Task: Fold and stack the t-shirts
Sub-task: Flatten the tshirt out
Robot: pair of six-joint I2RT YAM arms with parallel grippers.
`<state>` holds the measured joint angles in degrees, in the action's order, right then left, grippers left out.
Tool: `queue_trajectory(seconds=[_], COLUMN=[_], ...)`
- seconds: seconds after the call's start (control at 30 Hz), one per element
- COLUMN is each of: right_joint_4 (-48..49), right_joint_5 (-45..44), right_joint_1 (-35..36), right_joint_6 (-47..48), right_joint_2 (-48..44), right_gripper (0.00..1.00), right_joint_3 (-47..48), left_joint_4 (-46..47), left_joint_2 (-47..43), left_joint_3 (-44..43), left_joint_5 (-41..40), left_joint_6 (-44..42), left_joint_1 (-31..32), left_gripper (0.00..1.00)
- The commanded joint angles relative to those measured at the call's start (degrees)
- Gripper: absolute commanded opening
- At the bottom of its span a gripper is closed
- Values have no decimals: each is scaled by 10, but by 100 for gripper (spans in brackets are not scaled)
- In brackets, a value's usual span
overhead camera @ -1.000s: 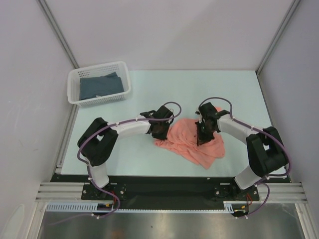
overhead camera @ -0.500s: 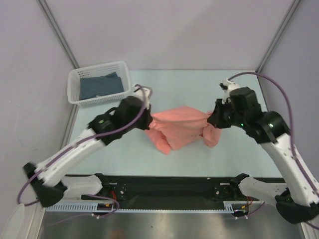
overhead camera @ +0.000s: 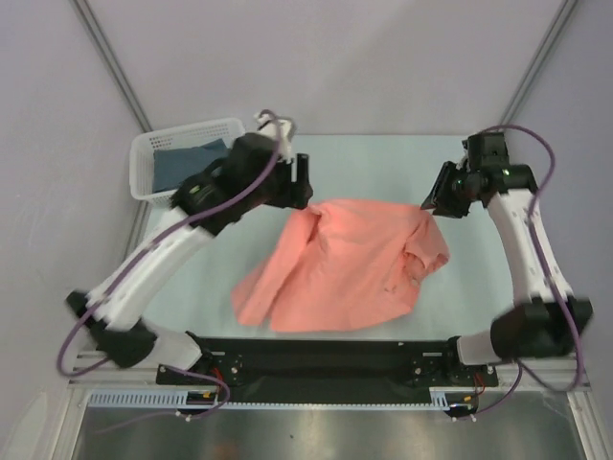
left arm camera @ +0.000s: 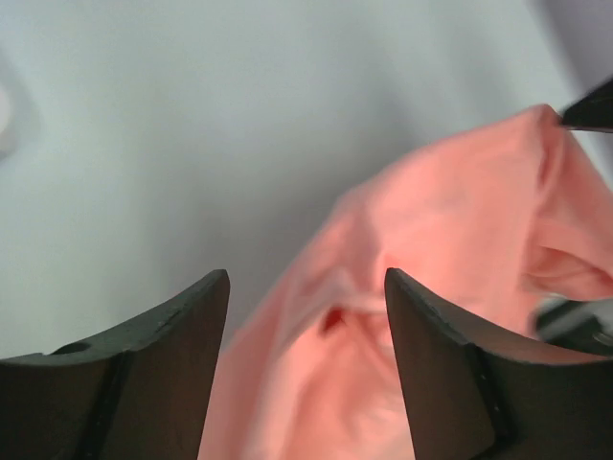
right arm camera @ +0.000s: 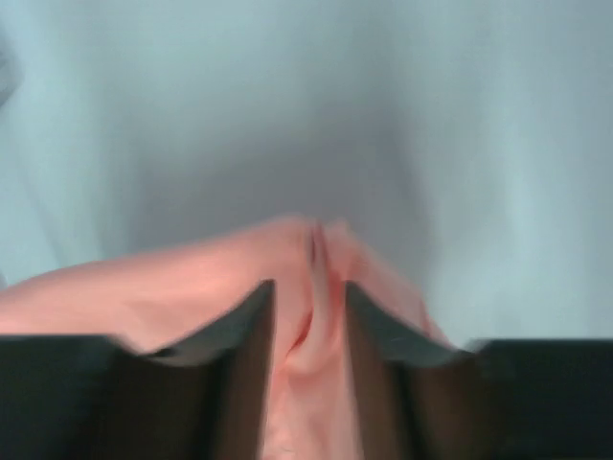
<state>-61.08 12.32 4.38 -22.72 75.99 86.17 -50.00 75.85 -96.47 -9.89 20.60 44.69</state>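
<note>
A salmon t-shirt is spread out in the air over the middle of the table, one corner reaching the near left. My left gripper hangs over its far left edge. In the left wrist view the left gripper is wide open, and the shirt is below, clear of both fingers. My right gripper is at the shirt's far right corner. In the blurred right wrist view the right gripper has its jaws apart, with a raised fold of the shirt between them. A dark blue folded t-shirt lies in the basket.
A white plastic basket stands at the far left corner of the table, partly hidden behind my left arm. Pale walls with metal posts close in the left, right and back sides.
Both arms lifted the bunched shirt, pulled it apart and swung toward the far side. The shirt is now spread out in the air. Both grippers went from shut to open.
</note>
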Motion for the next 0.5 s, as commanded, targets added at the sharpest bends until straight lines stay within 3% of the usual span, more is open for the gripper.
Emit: queue_trajectory(seconds=[0.0, 0.03, 0.17, 0.27, 0.33, 0.4, 0.47], right_joint_4=[49, 53, 52, 28, 18, 20, 33], right_joint_5=[-27, -74, -103, -107, -73, -37, 8], right_joint_1=[-79, -78, -53, -21, 31, 79, 99], right_joint_6=[60, 69, 76, 58, 39, 13, -41], right_joint_2=[132, 152, 144, 91, 36, -6, -68], right_gripper=[51, 70, 87, 88, 88, 86, 73], right_joint_3=[-43, -41, -54, -92, -146, -194, -273], left_joint_4=[-127, -128, -102, -62, -21, 15, 34], left_joint_2=[136, 151, 85, 7, -29, -71, -88], left_joint_3=[-39, -36, 31, 137, 232, 316, 358], left_joint_5=[-102, -119, -105, -31, 56, 94, 123], left_joint_6=[3, -3, -1, 14, 34, 56, 70], left_joint_1=[-37, -36, -36, -36, -34, -18, 14], left_gripper=[77, 79, 80, 71, 71, 70, 69])
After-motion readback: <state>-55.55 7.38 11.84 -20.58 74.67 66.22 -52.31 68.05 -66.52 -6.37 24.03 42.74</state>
